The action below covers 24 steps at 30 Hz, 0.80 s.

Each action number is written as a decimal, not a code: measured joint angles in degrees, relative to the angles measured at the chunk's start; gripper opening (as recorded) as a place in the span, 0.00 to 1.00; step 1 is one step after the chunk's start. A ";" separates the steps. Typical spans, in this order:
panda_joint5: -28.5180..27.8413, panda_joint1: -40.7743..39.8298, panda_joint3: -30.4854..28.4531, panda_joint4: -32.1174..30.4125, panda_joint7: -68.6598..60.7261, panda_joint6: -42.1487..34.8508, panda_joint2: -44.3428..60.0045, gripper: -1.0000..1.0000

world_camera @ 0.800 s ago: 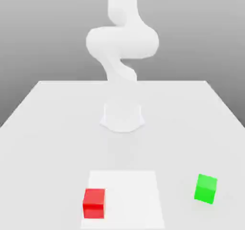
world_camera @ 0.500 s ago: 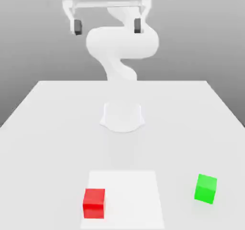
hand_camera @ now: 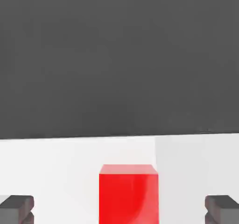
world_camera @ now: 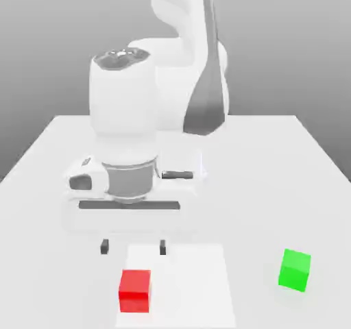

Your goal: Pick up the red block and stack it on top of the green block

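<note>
The red block (world_camera: 135, 290) rests on a pale square patch of the table near its front edge, toward the exterior view's left. The green block (world_camera: 295, 270) sits on the table toward the exterior view's right, apart from the red one. My gripper (world_camera: 133, 247) hangs open just above and behind the red block, its two dark fingertips (world_camera: 104, 247) spread wider than the cube. In the hand view the red block (hand_camera: 128, 193) lies between the two fingertips (hand_camera: 16, 209), and neither touches it. Nothing is held.
The white table (world_camera: 274, 177) stretches back to the arm's base, which the hand and wrist partly hide. A lighter square patch (world_camera: 188, 279) marks the surface under the red block. Open room lies between the two cubes.
The arm has swung down from high above the table to just over the red block. The fingers stay spread. Neither cube has moved.
</note>
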 joint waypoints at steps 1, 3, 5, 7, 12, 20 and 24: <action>0.45 -0.23 0.28 0.13 -0.41 1.56 2.07 0.50; 1.62 -0.84 1.10 0.64 -1.31 4.91 6.23 0.50; 2.63 -1.59 2.05 1.17 -2.07 7.93 9.88 0.00; 2.62 -1.59 2.05 1.17 -2.06 7.93 9.88 0.00; 2.54 -1.72 2.17 1.18 -2.01 8.04 10.03 0.00; -1.49 3.22 4.76 -0.71 -1.22 -1.80 -1.74 0.00; -2.76 10.44 11.40 -1.33 -3.63 -3.69 -4.22 0.00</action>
